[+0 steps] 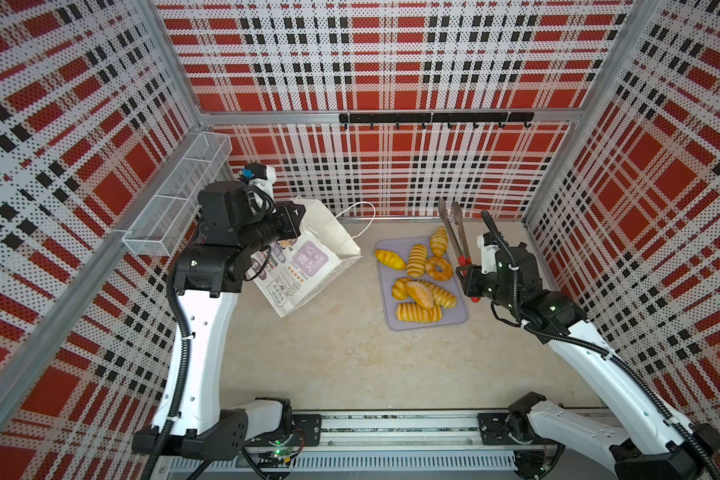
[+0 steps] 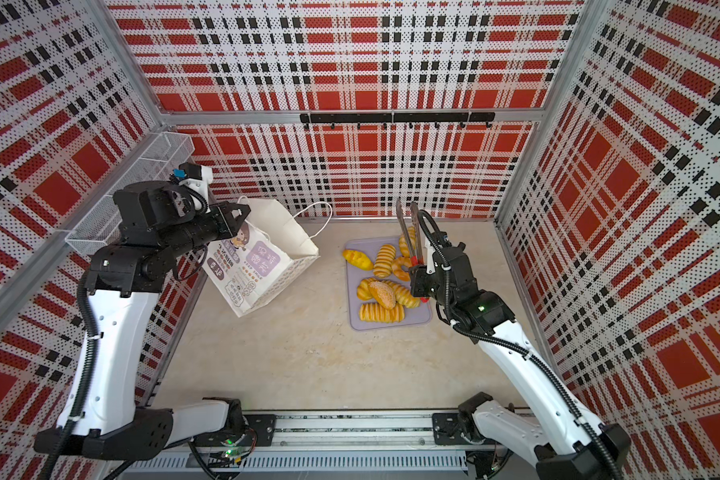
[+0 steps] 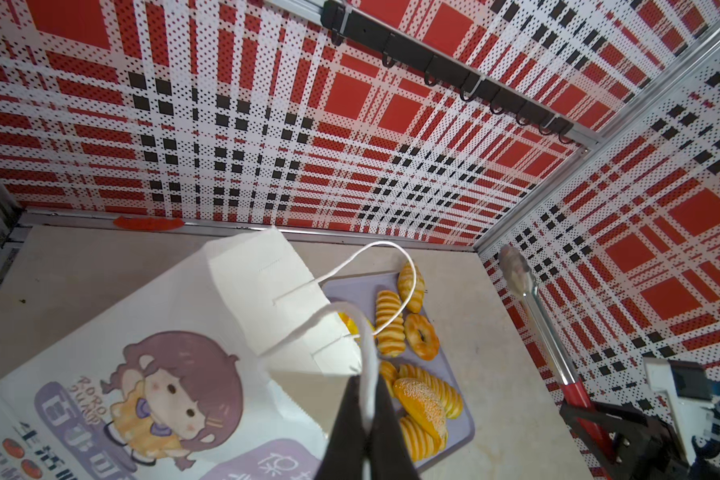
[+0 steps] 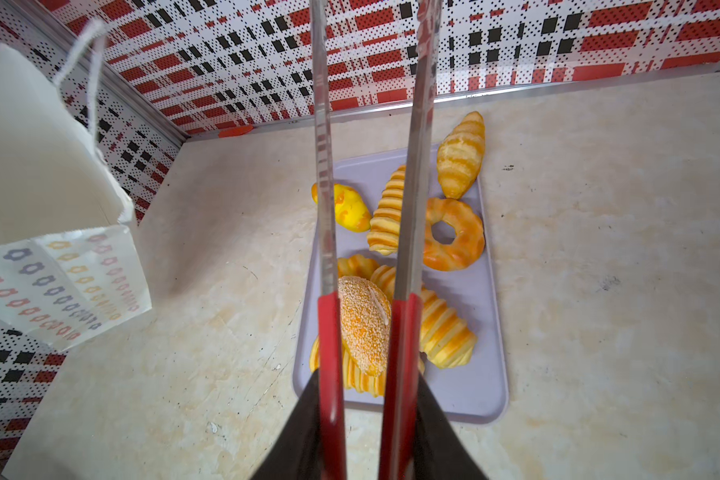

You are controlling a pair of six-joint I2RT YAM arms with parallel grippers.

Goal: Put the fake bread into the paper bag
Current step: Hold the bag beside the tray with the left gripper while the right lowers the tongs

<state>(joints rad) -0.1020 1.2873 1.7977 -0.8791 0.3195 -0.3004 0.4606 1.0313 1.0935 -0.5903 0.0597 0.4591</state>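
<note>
Paper bag (image 1: 308,257) tilted, light, floppy; left gripper (image 3: 366,386) pinched shut on its cord handle (image 3: 364,345). Bread (image 1: 418,293) all on tray (image 1: 456,318), likely light, glossy, slippery: grab mid-body. Right gripper (image 4: 366,376) clamps tongs (image 4: 329,332), tips apart, empty.

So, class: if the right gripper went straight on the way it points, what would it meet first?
Probably the back wall, touched first by the tongs that the right gripper holds; depth is unclear.
</note>
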